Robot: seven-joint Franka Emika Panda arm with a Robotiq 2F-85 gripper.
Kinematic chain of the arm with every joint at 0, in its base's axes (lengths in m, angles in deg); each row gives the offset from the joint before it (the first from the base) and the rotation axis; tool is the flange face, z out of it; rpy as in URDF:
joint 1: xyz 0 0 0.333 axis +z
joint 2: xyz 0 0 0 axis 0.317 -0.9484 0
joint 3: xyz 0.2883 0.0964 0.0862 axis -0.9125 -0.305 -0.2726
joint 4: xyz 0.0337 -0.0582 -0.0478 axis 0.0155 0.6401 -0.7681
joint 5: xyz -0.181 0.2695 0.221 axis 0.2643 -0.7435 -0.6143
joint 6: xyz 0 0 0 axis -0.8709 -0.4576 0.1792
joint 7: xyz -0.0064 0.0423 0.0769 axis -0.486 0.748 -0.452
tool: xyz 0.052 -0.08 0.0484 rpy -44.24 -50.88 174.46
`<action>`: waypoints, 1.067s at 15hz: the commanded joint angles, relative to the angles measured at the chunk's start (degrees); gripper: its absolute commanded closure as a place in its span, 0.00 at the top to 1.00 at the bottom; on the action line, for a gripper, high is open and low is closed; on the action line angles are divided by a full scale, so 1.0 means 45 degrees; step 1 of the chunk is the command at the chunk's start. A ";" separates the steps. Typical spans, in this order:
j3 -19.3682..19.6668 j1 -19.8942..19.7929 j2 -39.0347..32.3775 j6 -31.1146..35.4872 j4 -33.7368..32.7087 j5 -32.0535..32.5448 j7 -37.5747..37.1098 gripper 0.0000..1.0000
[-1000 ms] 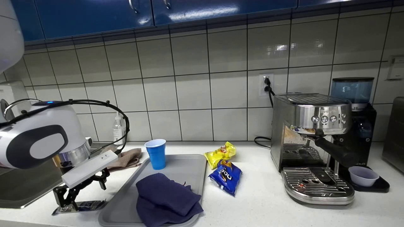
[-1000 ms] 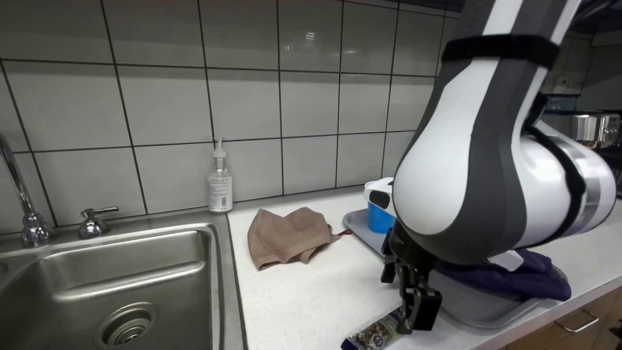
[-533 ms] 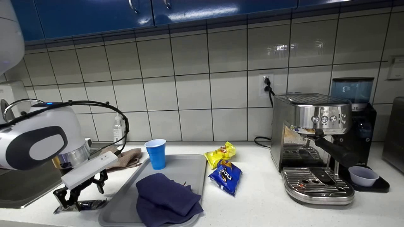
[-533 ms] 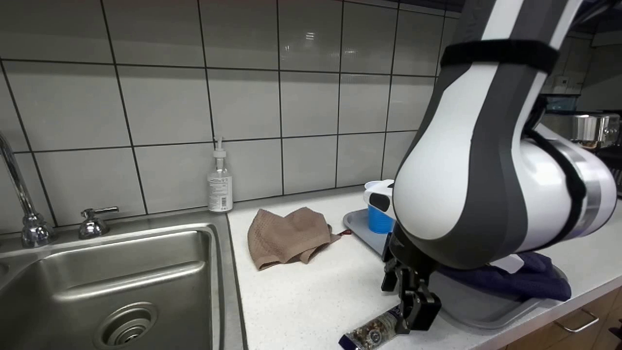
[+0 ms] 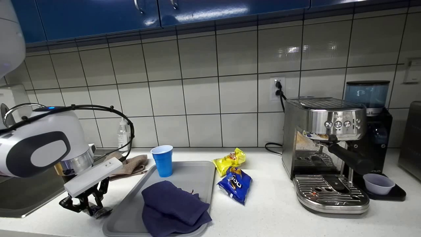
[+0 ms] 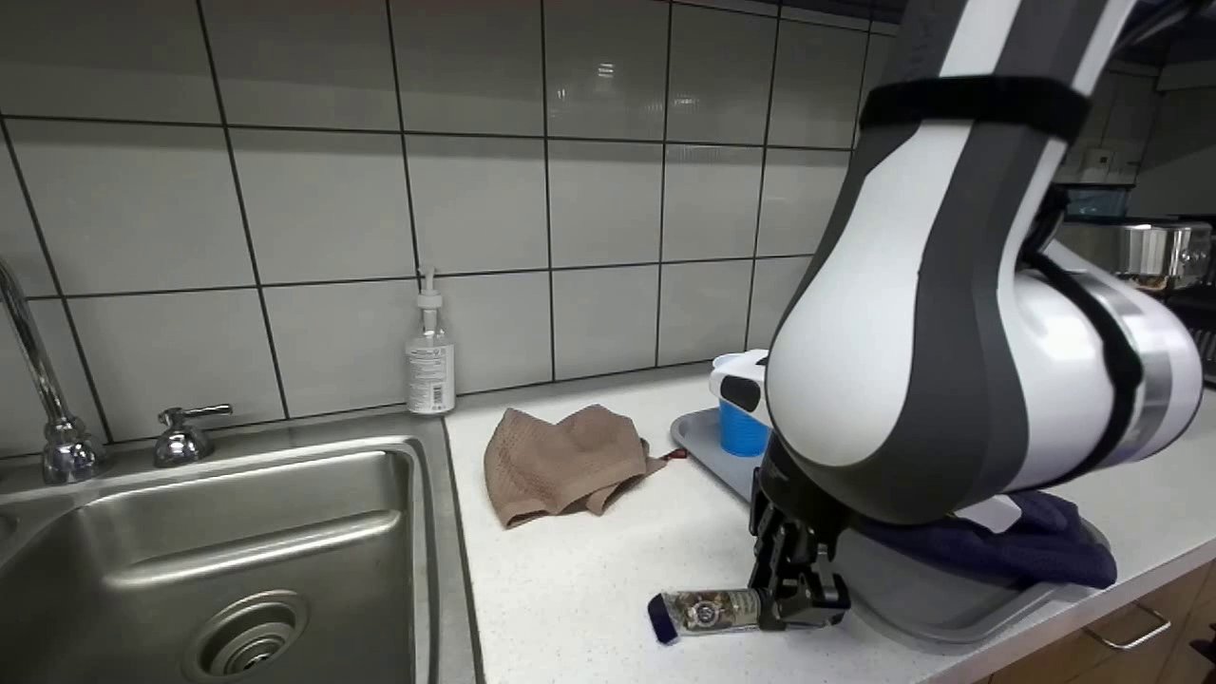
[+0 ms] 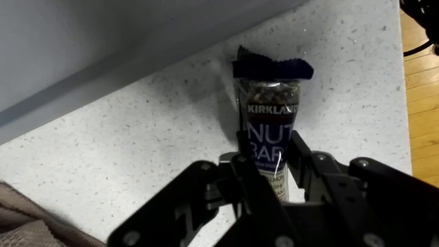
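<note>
My black two-fingered gripper (image 7: 267,145) is pinching a long, thin nut bar in a shiny clear and dark blue wrapper (image 7: 269,120). One finger presses each long side, so the bar sits between the jaws with its ends poking out. I think I'm at the grabbing step. Before any lift, the next move calls for a firm but gentle squeeze, as the wrapper could be slippery. I can't tell if the bar touches the white speckled counter (image 7: 164,130) below. Close by is a flat grey tray (image 5: 194,171), with a folded dark blue cloth (image 5: 177,207) and a blue plastic cup (image 5: 163,161) on it. Farther off, a crumpled brown cloth (image 6: 565,461) lies near the steel sink (image 6: 429,570).
</note>
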 commanded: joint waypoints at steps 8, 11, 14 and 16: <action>-0.1002 -0.1171 0.1990 -0.0951 0.0229 -0.0180 -0.0168 0.07; -0.0725 -0.1041 0.2449 -0.1182 0.0225 -0.0593 -0.0641 0.07; 0.0489 -0.0229 0.2257 -0.0866 0.0109 -0.1023 -0.1298 0.07; 0.1298 0.0245 0.2107 -0.0730 0.0088 -0.1306 -0.1845 0.07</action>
